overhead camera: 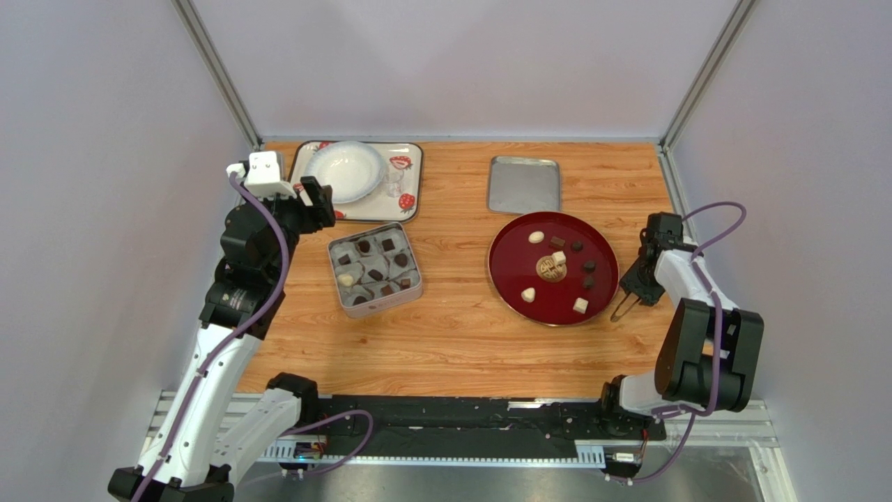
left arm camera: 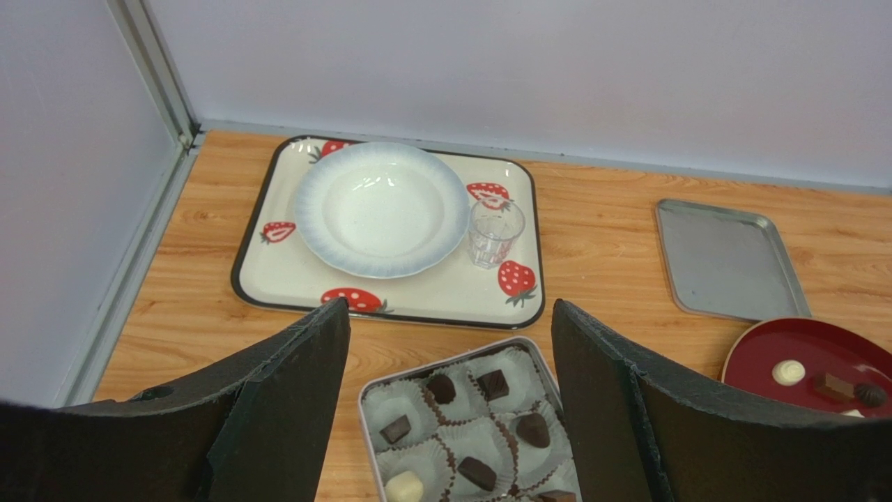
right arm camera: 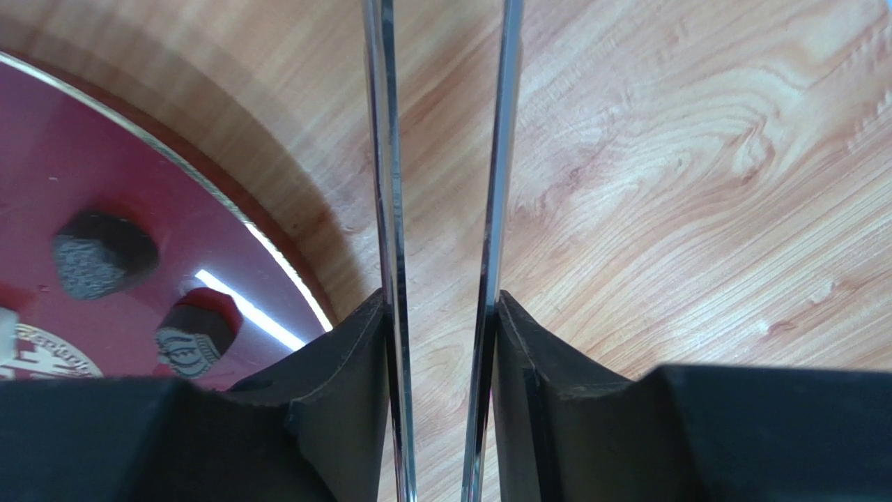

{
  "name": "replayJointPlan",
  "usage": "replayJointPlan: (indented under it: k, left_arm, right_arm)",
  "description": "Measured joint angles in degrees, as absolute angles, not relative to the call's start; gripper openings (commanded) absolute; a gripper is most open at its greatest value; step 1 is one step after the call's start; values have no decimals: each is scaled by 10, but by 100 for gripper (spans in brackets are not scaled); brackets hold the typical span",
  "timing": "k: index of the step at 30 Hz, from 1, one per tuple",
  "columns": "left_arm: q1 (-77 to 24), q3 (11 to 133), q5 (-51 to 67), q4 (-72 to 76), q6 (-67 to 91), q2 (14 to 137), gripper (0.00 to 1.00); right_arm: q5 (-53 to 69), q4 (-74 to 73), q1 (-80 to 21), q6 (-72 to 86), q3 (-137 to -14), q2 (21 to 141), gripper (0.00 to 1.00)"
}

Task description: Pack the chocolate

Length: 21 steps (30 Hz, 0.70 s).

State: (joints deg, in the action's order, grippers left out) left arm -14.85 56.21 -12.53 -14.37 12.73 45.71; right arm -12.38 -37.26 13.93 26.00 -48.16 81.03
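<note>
Where right jaws grip tongs (right arm camera: pixel 383 157), chocolate (right arm camera: pixel 105 251) lies just left.

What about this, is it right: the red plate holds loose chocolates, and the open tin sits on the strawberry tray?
Not quite. The tin is not on the strawberry tray; it sits on the table next to it, as the top view shows. The red plate does hold loose chocolates.

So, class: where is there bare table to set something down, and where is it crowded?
Bare wood: between tin and red plate; the near strip before both; between strawberry tray and silver tray. Crowded: beside the plate's right rim, where the right claw holds tongs.
</note>
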Motion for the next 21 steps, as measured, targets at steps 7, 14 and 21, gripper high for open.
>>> replayJointPlan:
  k: [7,14,21]
  left_arm:
    - [-149,562,-125,-144,127,457,79]
    - [-149,562,-125,-144,127,457,79]
    - [-149,562,-125,-144,127,457,79]
  right_arm:
    - [-128,-382,143,270,-472,822,49]
    - [-140,-392,144,275,-472,822,59]
    - [-138,-397,144,276,-471,812,69]
